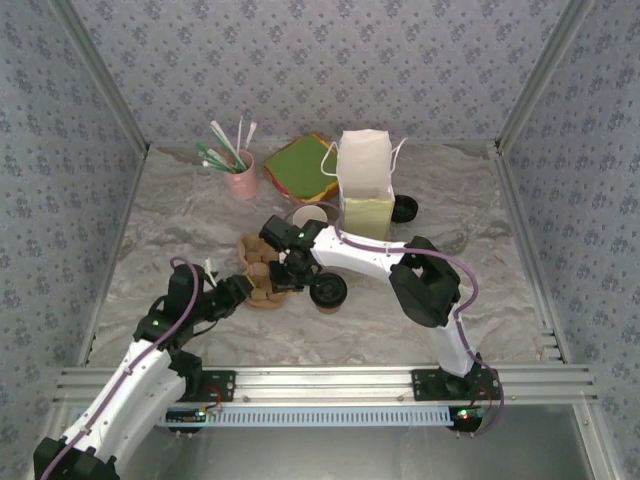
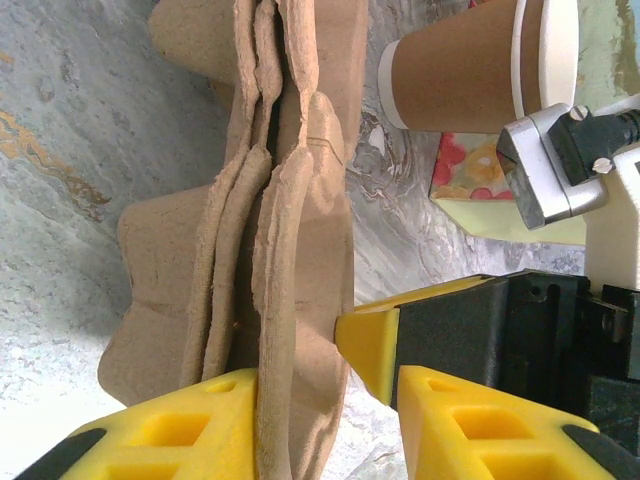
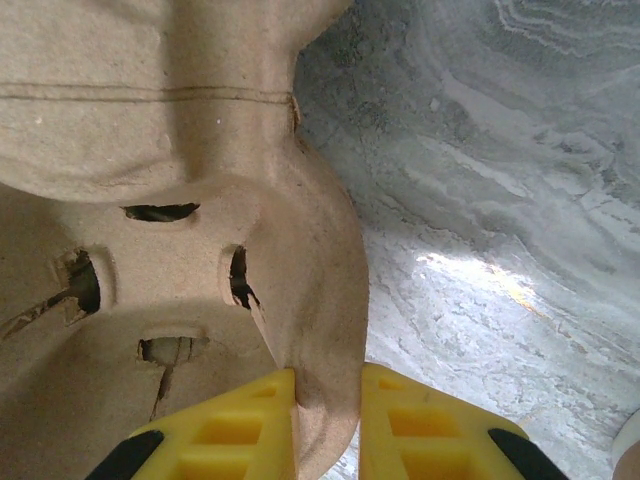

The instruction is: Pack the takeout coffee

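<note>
Near the centre of the surface [image 1: 500, 300], the takeout coffee [image 1: 328, 292] stands upright with its black lid on, just right of the brown cup carrier [image 1: 262, 272], in front of the paper bag [image 1: 365, 185] and apart from it. The right pincer [image 3: 328, 400] is narrow and clamped on the carrier's rim, both yellow fingers pressed to the cardboard. The left pincer [image 2: 325, 400] straddles the opposite rim with one finger against it and a clear gap beside the other, so it is not gripping yet.
</note>
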You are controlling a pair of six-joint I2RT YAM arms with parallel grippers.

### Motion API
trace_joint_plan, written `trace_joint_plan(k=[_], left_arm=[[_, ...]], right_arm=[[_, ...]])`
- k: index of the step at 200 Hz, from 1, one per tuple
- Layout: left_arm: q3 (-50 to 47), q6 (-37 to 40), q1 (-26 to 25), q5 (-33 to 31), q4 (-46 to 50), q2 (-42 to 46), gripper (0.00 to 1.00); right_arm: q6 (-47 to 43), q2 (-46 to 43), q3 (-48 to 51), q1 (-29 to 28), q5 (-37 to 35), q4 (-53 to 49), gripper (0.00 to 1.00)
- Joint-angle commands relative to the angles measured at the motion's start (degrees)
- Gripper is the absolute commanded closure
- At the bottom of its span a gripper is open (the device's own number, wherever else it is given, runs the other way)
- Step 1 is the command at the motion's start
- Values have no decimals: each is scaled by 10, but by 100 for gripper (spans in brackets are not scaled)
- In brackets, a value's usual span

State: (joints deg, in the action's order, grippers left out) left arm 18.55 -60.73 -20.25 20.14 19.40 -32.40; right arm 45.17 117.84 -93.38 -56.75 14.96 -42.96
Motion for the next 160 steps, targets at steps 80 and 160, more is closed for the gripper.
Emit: trace_joint_plan(k=[80,160], left_arm=[[12,16,-2,-13,13,-38,73],[18,13,-2,-32,29,-24,91]], right_arm=[[-12,-16,-17,-12,17,8,80],[-21,-39,-26,-11,-2,-1,68]])
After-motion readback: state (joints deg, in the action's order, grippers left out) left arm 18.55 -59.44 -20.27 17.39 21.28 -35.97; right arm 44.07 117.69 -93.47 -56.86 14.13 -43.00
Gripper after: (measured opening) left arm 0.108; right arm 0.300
